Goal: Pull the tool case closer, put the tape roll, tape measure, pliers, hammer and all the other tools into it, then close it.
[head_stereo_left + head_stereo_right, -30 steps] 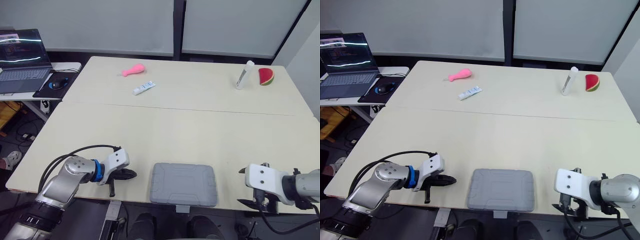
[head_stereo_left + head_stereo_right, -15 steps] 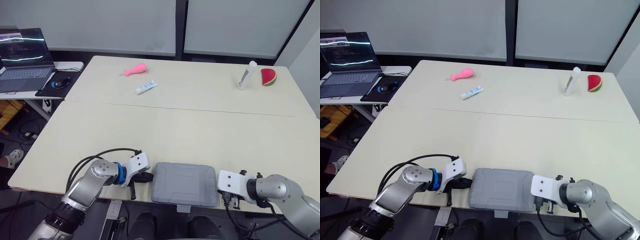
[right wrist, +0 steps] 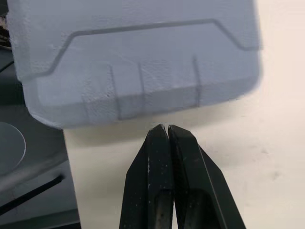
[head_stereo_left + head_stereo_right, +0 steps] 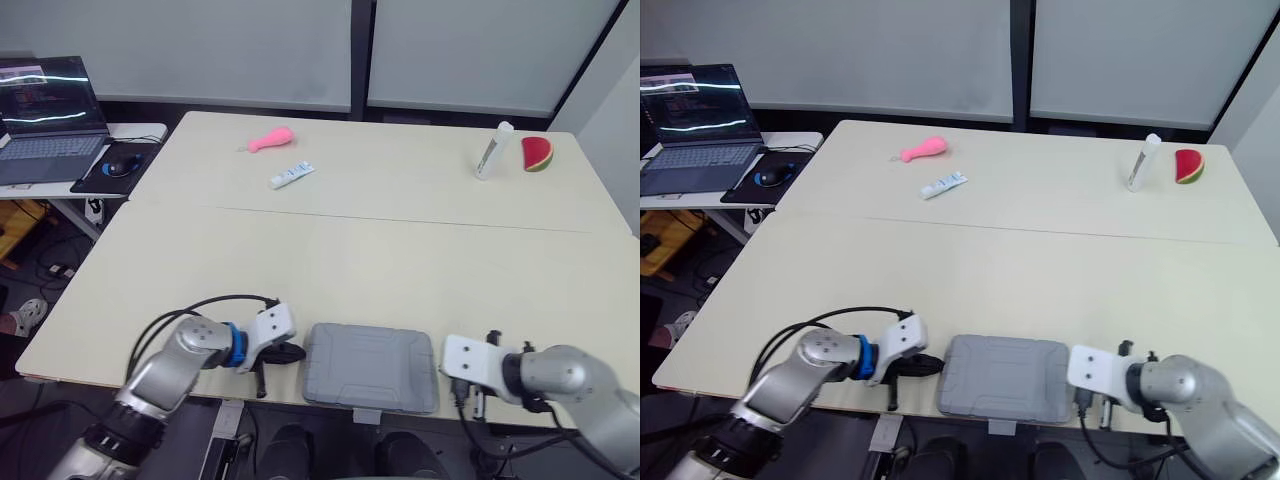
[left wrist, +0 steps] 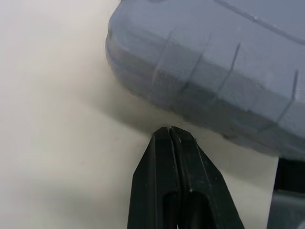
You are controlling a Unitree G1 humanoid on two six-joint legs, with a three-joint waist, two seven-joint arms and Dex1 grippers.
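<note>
The grey, ribbed tool case (image 4: 368,367) lies flat and closed between my claws, its left end just beyond my left gripper (image 5: 170,131), its right end just beyond my right gripper (image 3: 166,129).

Bright, even light; soft shadow, perhaps, beneath the tool case (image 5: 214,62).

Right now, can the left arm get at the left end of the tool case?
Probably yes. The left gripper, shut, points at the left end of the tool case from close by, with a strip of bare table between them and nothing in the way.
</note>
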